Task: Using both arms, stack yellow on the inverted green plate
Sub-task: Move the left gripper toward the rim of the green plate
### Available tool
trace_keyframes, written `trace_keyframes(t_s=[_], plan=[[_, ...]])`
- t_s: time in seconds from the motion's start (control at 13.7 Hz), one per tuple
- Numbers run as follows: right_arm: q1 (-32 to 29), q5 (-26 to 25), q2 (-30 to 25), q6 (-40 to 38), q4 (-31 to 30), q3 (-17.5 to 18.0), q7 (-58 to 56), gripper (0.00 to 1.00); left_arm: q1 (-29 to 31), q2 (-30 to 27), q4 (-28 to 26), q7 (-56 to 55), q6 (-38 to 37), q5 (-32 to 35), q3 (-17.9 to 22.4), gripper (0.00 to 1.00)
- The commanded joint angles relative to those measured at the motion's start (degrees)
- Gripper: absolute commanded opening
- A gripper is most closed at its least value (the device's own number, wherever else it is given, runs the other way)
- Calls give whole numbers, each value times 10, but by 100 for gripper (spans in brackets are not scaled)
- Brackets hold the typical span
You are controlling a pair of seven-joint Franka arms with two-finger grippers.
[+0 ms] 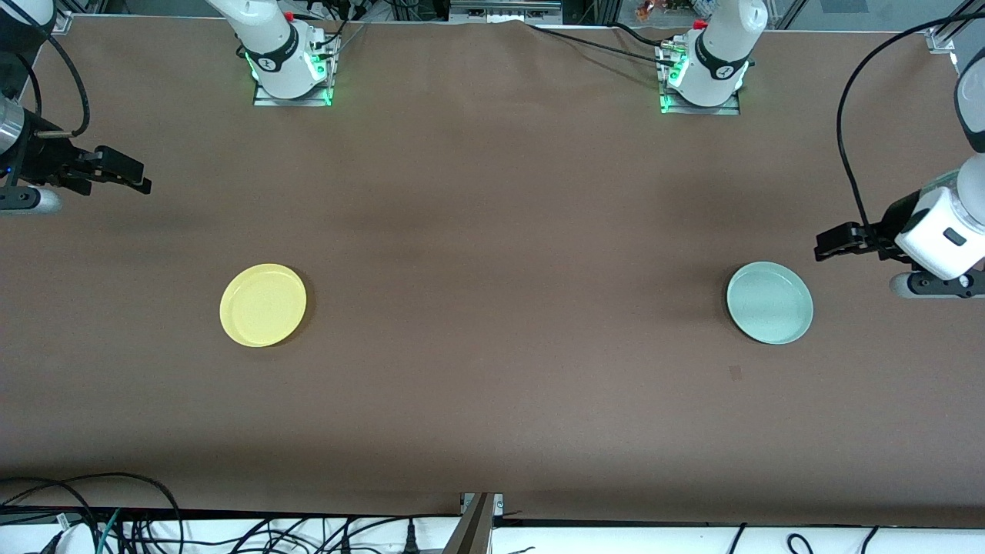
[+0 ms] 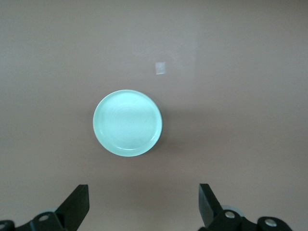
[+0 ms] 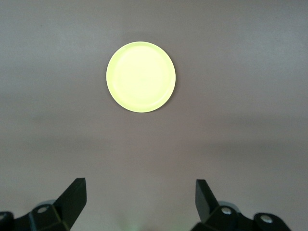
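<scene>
The yellow plate [image 1: 263,305] lies rim up on the brown table toward the right arm's end; it also shows in the right wrist view [image 3: 141,77]. The pale mint-green plate [image 1: 769,302] lies rim up toward the left arm's end; it also shows in the left wrist view [image 2: 127,122]. My right gripper [image 1: 142,185] hangs open and empty high over the table's edge at its own end, apart from the yellow plate. My left gripper [image 1: 822,250] hangs open and empty in the air beside the green plate, at its own end.
The two arm bases [image 1: 291,65] [image 1: 704,73] stand along the table edge farthest from the front camera. A small pale mark [image 1: 735,373] lies on the table nearer the front camera than the green plate. Cables run below the table's near edge.
</scene>
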Motion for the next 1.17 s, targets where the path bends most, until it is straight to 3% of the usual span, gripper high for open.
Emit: trace_keyframes(t_s=[0.0,0.29,1.1], plan=[[-1,9,-1,-10,7,3,9,100,48,30,-7,79,22,-34,4,100],[-1,9,-1,-10,7,3,9,100,91,65,-53,103,84,-73,5,100],[-2,9,-2,-10,7,3,9,100,194,240,-53,288,185,-174,3,100]])
